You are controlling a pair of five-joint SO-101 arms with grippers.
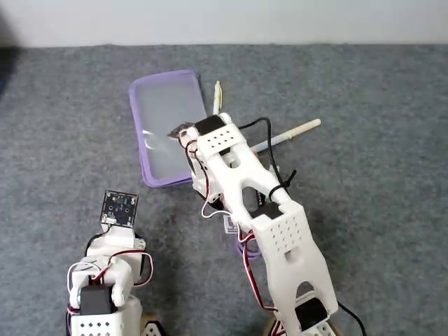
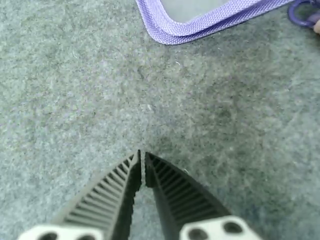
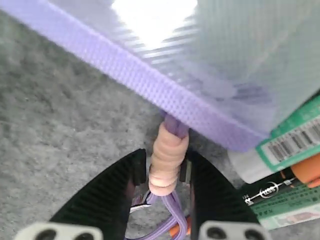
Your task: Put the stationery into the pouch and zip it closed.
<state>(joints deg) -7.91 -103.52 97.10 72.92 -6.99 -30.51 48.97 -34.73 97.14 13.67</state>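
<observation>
The right jaws are part open around a peach ribbed zipper pull (image 3: 167,159), one finger to each side of it, with a purple cord (image 3: 172,212) trailing back from the pull between the fingers. Directly ahead of these jaws, touching the far end of the pull, runs the purple woven edge of the pouch (image 3: 150,85), its clear face stretching away beyond. Off to one side of the jaws, by the pouch's corner, lie a white tube with a green label (image 3: 280,147) and a green-and-orange packet (image 3: 280,202); whether they are inside the pouch I cannot tell. From the high view, a cream pen (image 1: 294,131) lies on the grey surface (image 1: 371,210) outside the pouch (image 1: 164,126), partly under the right arm, and a smaller cream stick (image 1: 218,94) sits just beside the pouch's long edge. The left jaws are closed on nothing, tips almost touching, low over the surface, with a pouch corner (image 2: 200,27) well ahead of them.
</observation>
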